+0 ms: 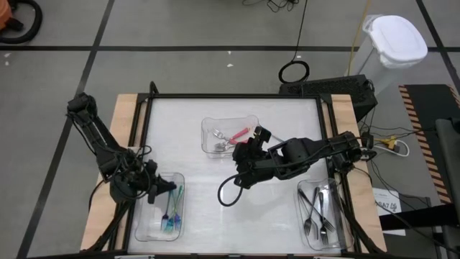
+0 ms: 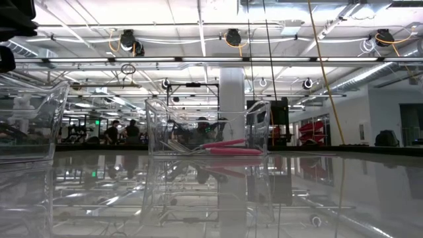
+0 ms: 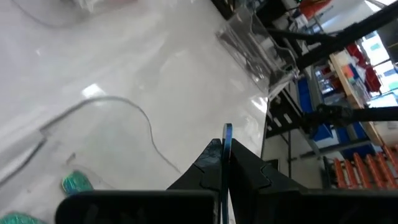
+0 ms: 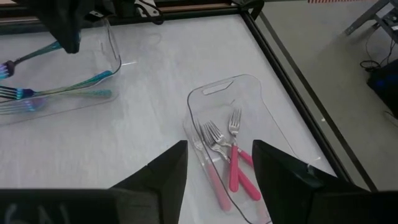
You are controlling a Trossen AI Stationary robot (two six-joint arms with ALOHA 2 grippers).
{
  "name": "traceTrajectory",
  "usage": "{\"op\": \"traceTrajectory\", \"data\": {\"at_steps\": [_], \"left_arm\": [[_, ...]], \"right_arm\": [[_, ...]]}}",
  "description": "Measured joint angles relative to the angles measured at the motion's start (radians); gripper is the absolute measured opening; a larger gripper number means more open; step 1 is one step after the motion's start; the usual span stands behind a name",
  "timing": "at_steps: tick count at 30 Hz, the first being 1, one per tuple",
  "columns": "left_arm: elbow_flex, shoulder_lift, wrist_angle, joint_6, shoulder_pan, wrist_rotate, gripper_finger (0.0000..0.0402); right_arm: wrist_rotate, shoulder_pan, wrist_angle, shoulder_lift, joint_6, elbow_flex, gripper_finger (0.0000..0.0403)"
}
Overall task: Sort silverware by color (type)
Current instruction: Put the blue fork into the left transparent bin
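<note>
My left gripper [image 1: 171,188] is at the near left, over a clear tray [image 1: 147,226], shut on a teal-handled fork [image 4: 31,57]. More teal forks [image 1: 171,216] lie in that tray. My right gripper [image 4: 219,146] hangs open above the clear centre tray [image 1: 230,122], with nothing between its fingers. In the centre tray, pink-handled forks [image 4: 233,168] lie flat on its floor. Dark grey forks [image 1: 321,208] lie in a third clear tray [image 1: 305,230] at the near right. My left gripper pinches the teal fork's slim handle [image 3: 227,132] between its two fingers, and the handle's tip shows edge-on just past the fingertips. The fork's tined end [image 4: 6,65] slants away from the gripper over the left tray. Whether that end touches the tray I cannot tell.
The white tabletop [image 1: 194,165] lies bare between the three trays. A dark frame [image 1: 237,97] runs round the table's edges. A loop of black cable [image 1: 228,193] hangs under the right arm. In the low view, the centre tray [image 2: 205,99] stands mid-table.
</note>
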Motion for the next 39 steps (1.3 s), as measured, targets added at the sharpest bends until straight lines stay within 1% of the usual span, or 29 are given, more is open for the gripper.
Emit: {"op": "traceTrajectory", "data": {"at_steps": [5,8,10,17,21,27,32,39], "left_arm": [[0.0,0.0,-0.03,-0.074,0.0,0.011,0.0011],[0.0,0.001,-0.061,-0.115,0.0,0.012,0.0026],[0.0,0.001,-0.084,-0.142,0.0,0.012,0.0046],[0.0,0.001,-0.11,-0.187,0.0,0.012,0.0143],[0.0,0.001,-0.109,-0.205,0.0,0.012,0.0171],[0.017,0.0,-0.1,-0.205,0.0,0.013,0.0175],[0.035,0.0,-0.157,-0.205,0.0,0.047,0.0176],[0.036,0.0,-0.212,-0.206,0.0,0.061,0.0176]], "right_arm": [[0.0,-0.001,0.0,0.0,0.0,0.0,0.0173],[0.0,-0.002,0.0,0.0,0.0,0.0,0.0173],[0.0,-0.002,0.0,0.0,0.0,0.0,0.0173],[-0.002,0.0,-0.006,0.0,0.0,0.0,0.0173],[-0.003,0.0,-0.022,0.0,0.0,0.0,0.0173],[-0.003,0.0,-0.085,0.0,0.0,0.0,0.0173],[-0.011,0.0,-0.112,0.0,0.0,0.0,0.0173],[-0.012,0.0,-0.137,0.0,0.0,0.0,0.0173]]}}
